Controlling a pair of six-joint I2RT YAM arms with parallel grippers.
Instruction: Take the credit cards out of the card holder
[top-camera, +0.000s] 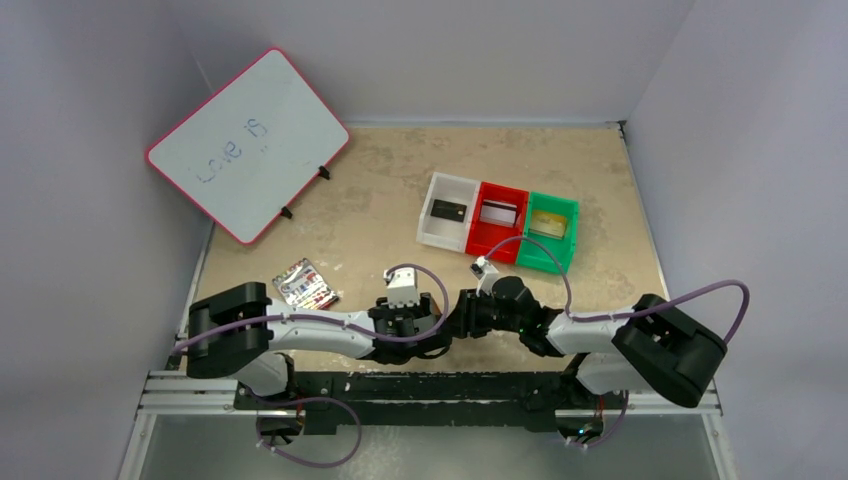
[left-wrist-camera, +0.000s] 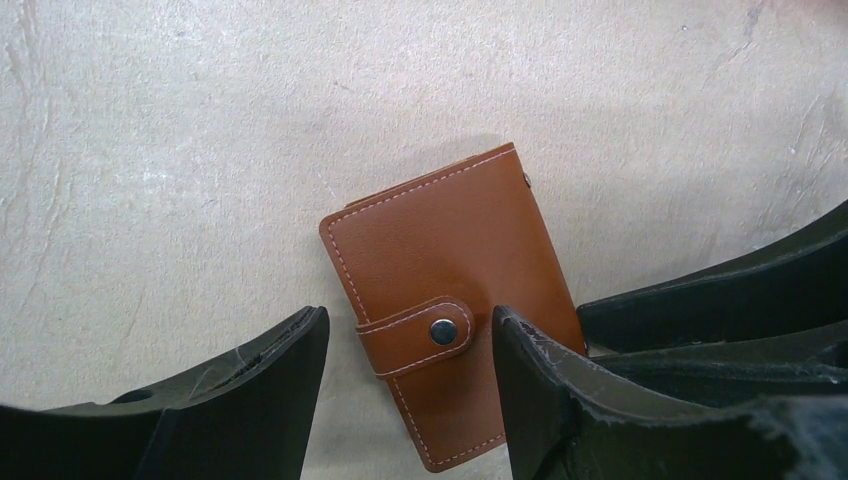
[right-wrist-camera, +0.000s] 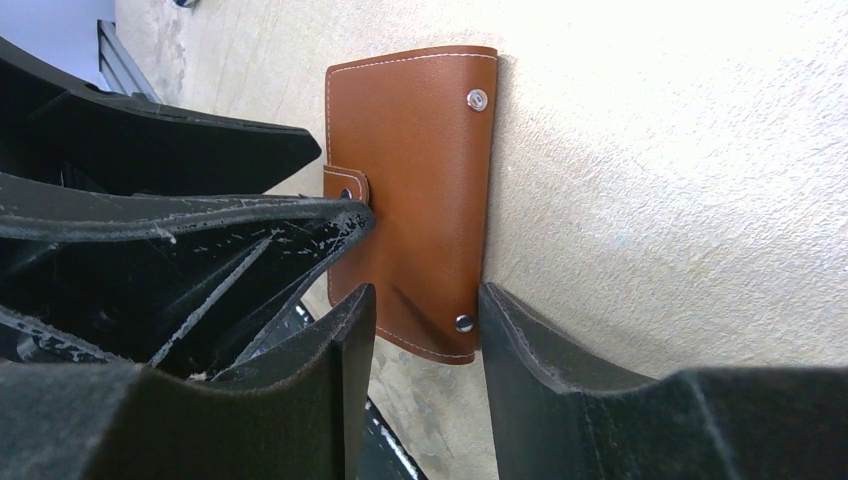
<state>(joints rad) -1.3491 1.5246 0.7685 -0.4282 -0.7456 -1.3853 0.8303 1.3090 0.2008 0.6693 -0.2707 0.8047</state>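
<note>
You're basically done: black plastic card, silvery striped card and gold-tan card lie in the white, red and green plastic bins toward the far edge of the table. The brown leather card holder sits snapped shut by the near edge. The left gripper is released around it; the right gripper, can't tell.

Table bearing card holder, bins, pack

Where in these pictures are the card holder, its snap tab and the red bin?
card holder (left-wrist-camera: 440, 250): left wrist view, brown front cover.
snap tab (left-wrist-camera: 418, 338): left wrist view, leather strap middle.
red bin (top-camera: 505, 190): top external view, far rim.
</note>
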